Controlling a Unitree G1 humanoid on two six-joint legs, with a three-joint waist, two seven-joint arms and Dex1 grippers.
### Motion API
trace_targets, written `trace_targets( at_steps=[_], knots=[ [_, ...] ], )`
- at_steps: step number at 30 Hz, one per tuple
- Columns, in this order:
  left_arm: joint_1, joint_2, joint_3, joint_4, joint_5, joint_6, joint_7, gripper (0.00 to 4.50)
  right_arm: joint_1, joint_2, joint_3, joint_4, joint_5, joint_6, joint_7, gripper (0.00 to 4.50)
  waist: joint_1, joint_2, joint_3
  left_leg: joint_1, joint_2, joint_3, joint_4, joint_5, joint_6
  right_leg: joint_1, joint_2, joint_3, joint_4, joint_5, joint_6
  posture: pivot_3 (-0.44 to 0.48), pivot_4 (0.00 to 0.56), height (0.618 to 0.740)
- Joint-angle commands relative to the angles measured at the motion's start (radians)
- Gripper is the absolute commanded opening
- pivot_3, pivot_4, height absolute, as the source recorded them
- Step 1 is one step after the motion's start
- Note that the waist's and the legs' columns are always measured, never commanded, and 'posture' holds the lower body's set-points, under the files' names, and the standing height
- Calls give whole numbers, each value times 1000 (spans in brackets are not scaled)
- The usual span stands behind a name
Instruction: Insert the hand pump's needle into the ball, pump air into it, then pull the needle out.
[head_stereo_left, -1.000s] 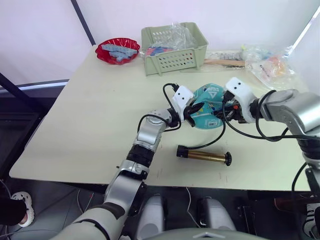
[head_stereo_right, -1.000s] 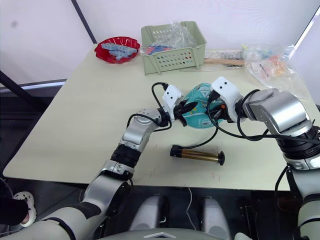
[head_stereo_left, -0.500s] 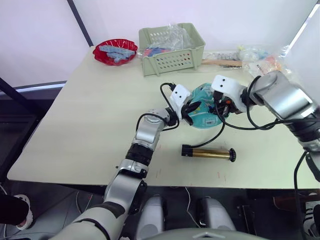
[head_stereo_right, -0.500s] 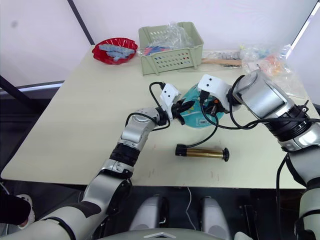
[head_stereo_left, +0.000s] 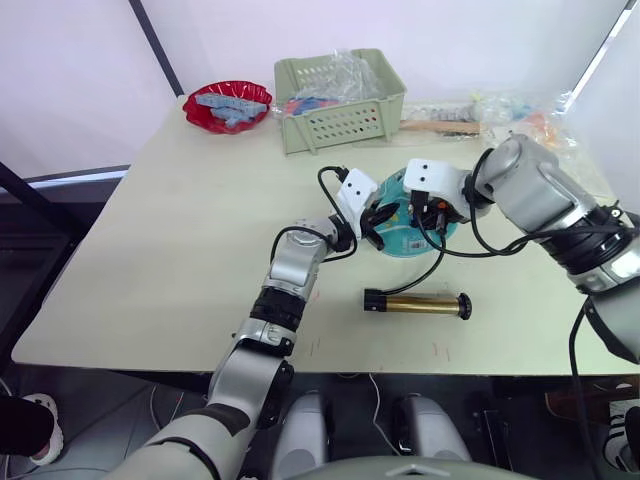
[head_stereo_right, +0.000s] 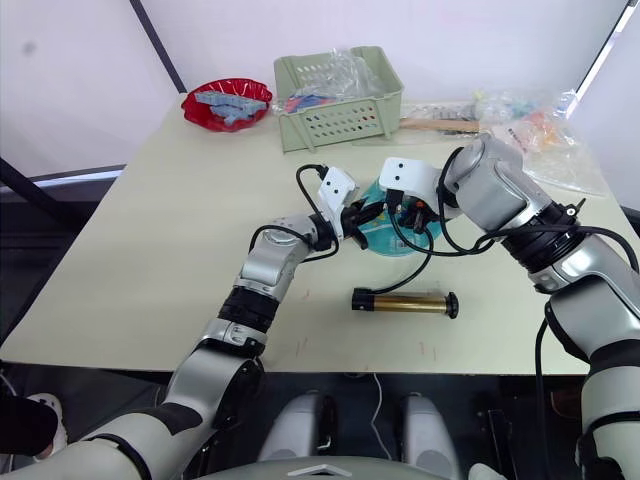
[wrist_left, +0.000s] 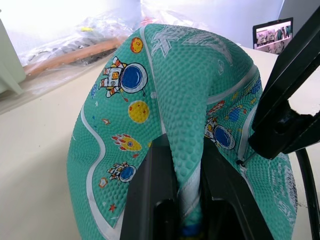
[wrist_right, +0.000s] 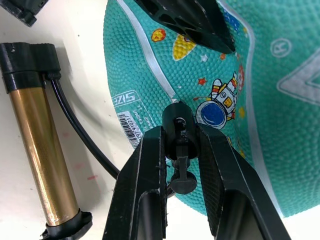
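Mid-bench, the deflated teal ball (wrist_left: 165, 100) is pinched by a fold in the left gripper (wrist_left: 177, 200). The needle (wrist_right: 178, 142) fitting, clamped in the right gripper (wrist_right: 179, 165), is shown against the ball in the right wrist view. The hand pump (head_stereo_left: 415, 302) lies nearer the front edge.

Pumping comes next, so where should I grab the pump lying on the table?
Take the pump across its bronze barrel, from above. It lies flat with bare table on both long sides; the black caps are wider and the hose leaves the left one.
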Motion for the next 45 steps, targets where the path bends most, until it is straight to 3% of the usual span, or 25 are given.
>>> trace_targets(
  at_steps=[1,19,25,33,40,45],
  knots=[
    [13,-56,-43,-9,-28,27,-18,45,27,82,50,41,-32,-59,16,364,-8,-1,-1,3,0,0,-1,0,0,3,0,0,0,0,0,0,150,738],
    [28,-68,-11,-35,-39,71,-13,45,101,244,24,241,-225,-169,-1,364,-30,-7,-31,9,1,3,-6,0,0,5,0,3,-1,-3,-5,0,150,738],
    [32,-72,-8,-36,-36,75,-12,45,126,296,4,307,-264,-193,-21,364,-36,-13,-36,23,0,7,-14,0,-1,11,-2,8,-3,-4,-6,0,150,738],
    [36,-66,-7,-41,-37,79,-10,45,169,360,-54,393,-303,-232,-81,364,-40,-20,-47,27,1,14,-15,-3,-2,10,-3,15,-3,-4,-6,0,150,738],
    [39,-62,-7,-40,-32,81,-9,45,208,330,-145,298,-294,-274,-71,364,-43,-19,-52,28,2,15,-17,-6,-6,10,-5,16,-3,-5,-5,0,150,738],
    [37,-58,-5,-36,-29,78,-8,45,246,245,-222,154,-258,-286,-10,364,-40,-13,-47,24,0,15,-17,-7,-5,7,-9,16,-4,-6,-4,0,150,738]
  ],
)
